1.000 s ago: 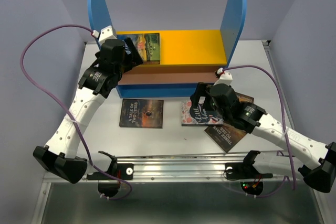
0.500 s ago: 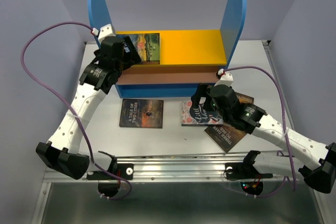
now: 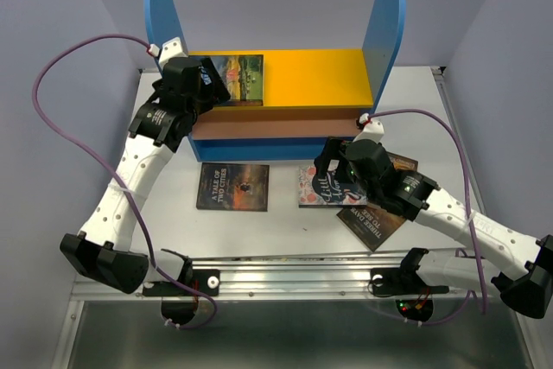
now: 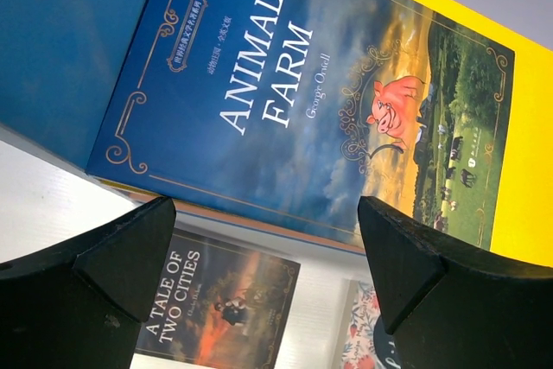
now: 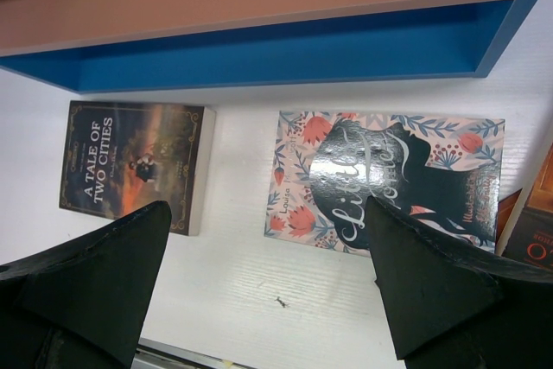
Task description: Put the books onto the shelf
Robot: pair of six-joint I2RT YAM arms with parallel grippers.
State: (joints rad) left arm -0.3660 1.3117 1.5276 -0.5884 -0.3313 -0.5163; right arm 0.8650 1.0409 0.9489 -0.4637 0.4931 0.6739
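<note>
Starting with the white table (image 3: 285,213), and at its far side stands the shelf (image 3: 384,32): two tall blue round-topped panels, a yellow upper board (image 3: 315,75), a brown lower board (image 3: 276,127) and a blue base (image 3: 259,151).

Now the left gripper (image 3: 210,82), up at the left end of the yellow board. Its jaws are spread wide and hold nothing. From the left wrist camera, Animal Farm (image 4: 294,101) lies flat on the yellow board, cover up, tucked against the blue left panel. Its near edge runs right across the gap between the two black fingertips (image 4: 138,239), though neither tip touches it.

Over to the right gripper (image 3: 333,162), hovering above the table just in front of the blue base. Jaws gaping here too, empty. The right wrist camera looks straight down between them: A Tale of Two Cities (image 5: 134,166) lies flat beyond the left-hand fingertip, Little Women (image 5: 389,183) lies flat beyond the right-hand one, and bare table sits in the middle of the gap.

From above, those two books lie side by side, apart, cover up. Three Days to See (image 3: 370,222) lies at an angle, partly under the right arm, its corner just beside Little Women. One more book corner (image 3: 402,163) peeks out past the right wrist; I cannot read its title.
</note>
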